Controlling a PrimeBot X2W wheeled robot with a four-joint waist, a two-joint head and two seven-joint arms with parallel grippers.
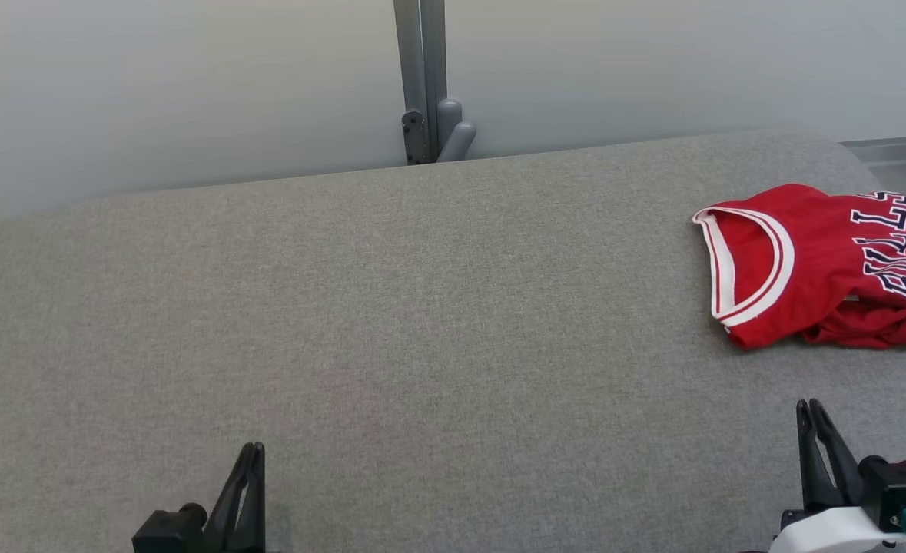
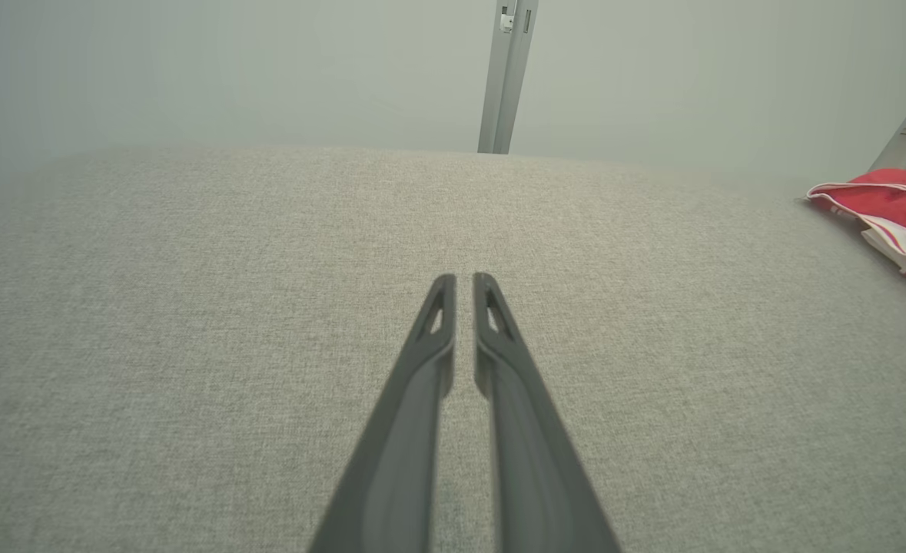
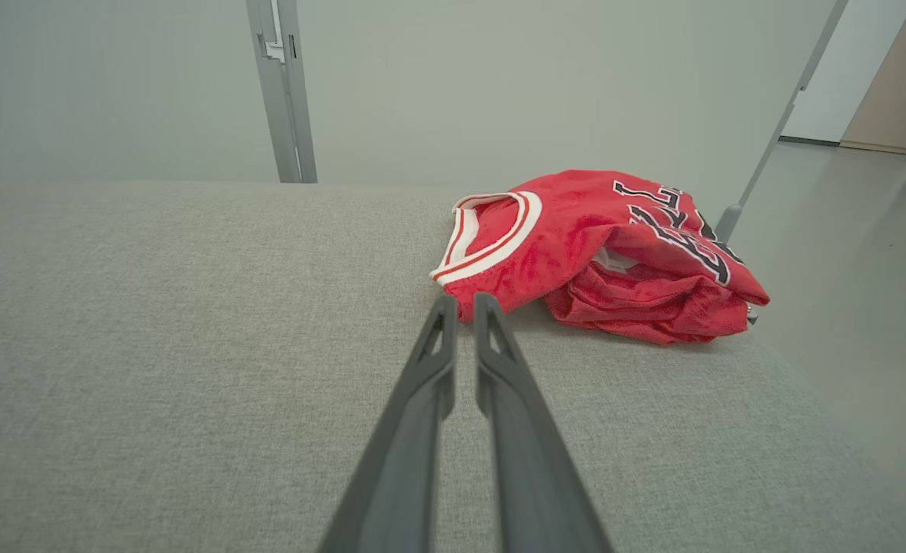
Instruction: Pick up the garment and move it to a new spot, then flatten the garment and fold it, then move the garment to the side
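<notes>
The red jersey lay bunched at the worktop's far right, just ahead of the right claw and well apart from the left claw. Both claws were barely parted and empty. Folds hid part of the jersey's lettering.

BULLS lettering, on red jersey

Head above, wrists low; jersey shared
</notes>
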